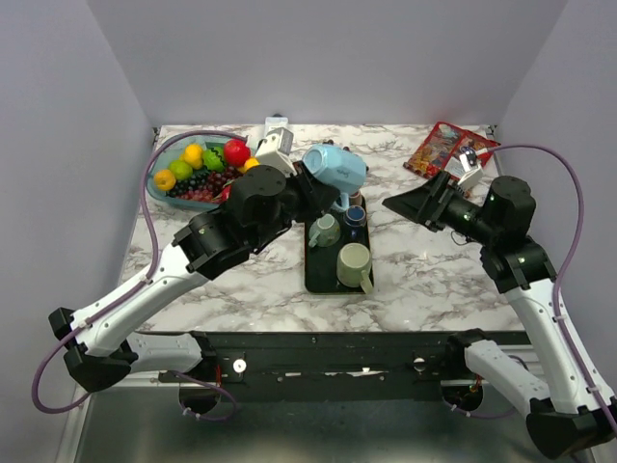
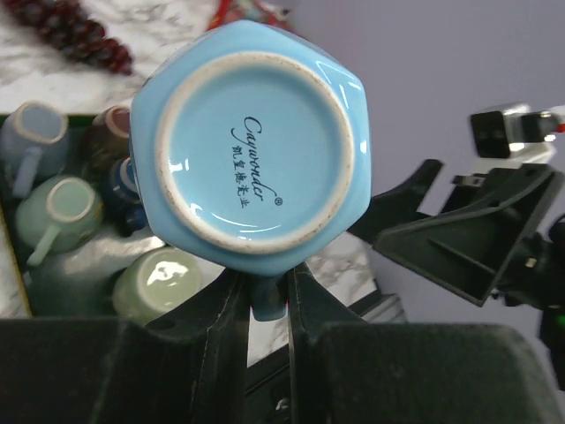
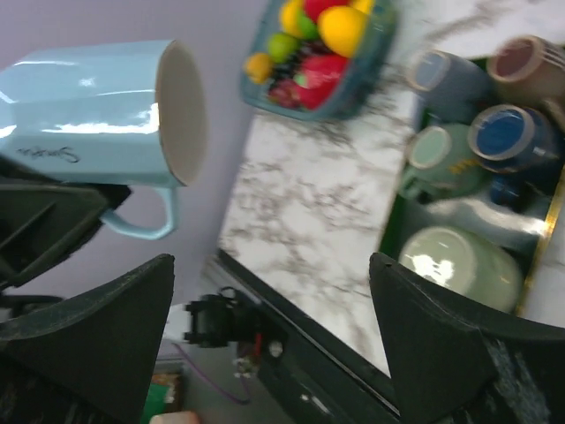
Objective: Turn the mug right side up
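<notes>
A light blue mug [image 1: 335, 169] hangs in the air over the far end of the dark tray [image 1: 313, 275]. My left gripper [image 1: 316, 196] is shut on its handle [image 2: 267, 300]. The left wrist view looks straight at the mug's printed base [image 2: 252, 141]. In the right wrist view the mug [image 3: 97, 110] lies on its side with its white mouth facing sideways and the handle below. My right gripper [image 1: 410, 204] is open and empty, a short way to the right of the mug and pointing at it; its fingers [image 3: 106, 327] stand wide apart.
The tray holds several mugs, among them a green one [image 1: 353, 262], a pale green one [image 1: 324, 230] and a dark blue one [image 1: 356, 214]. A teal fruit bowl [image 1: 166, 154] sits back left, a red snack packet [image 1: 445, 147] back right, a white object [image 1: 275, 140] at the back.
</notes>
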Robot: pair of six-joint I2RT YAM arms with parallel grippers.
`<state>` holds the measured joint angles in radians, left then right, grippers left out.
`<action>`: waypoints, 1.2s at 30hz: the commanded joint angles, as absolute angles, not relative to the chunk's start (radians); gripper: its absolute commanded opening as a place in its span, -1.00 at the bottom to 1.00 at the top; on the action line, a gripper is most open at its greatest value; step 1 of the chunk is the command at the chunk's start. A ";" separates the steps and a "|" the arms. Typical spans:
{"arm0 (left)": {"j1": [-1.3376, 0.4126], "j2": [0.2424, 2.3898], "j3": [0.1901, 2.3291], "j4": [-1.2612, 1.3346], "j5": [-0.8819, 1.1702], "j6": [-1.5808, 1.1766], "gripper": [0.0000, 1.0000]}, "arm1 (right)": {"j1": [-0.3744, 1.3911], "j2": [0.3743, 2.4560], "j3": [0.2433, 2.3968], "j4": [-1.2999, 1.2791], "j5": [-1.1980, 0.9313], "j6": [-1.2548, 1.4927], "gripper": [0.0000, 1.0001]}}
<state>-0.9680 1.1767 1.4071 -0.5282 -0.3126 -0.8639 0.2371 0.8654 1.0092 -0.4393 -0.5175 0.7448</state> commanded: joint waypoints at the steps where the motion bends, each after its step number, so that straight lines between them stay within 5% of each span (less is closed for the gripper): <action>1: -0.960 1.175 1.479 -0.155 -0.151 -0.799 -1.00 | 0.258 0.836 0.982 -0.062 -0.709 0.980 0.96; 12: -0.962 1.278 1.568 0.155 0.067 -0.870 -1.00 | 0.293 0.905 1.078 0.277 -0.764 1.112 0.96; 19: -0.962 1.307 1.563 0.228 0.124 -0.942 -1.00 | 0.295 0.884 1.094 0.290 -0.716 1.108 0.34; 27: -0.960 1.281 1.493 0.307 0.129 -0.986 -1.00 | 0.295 0.813 1.040 0.316 -0.594 1.124 0.12; 36: -0.962 1.284 1.453 0.311 0.144 -1.006 -1.00 | 0.293 0.839 1.068 0.284 -0.595 1.135 -0.68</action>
<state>-0.9604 1.3163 1.4574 0.2131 0.1211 -0.9833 0.2882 0.8272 1.0451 0.2760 -0.6128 1.1564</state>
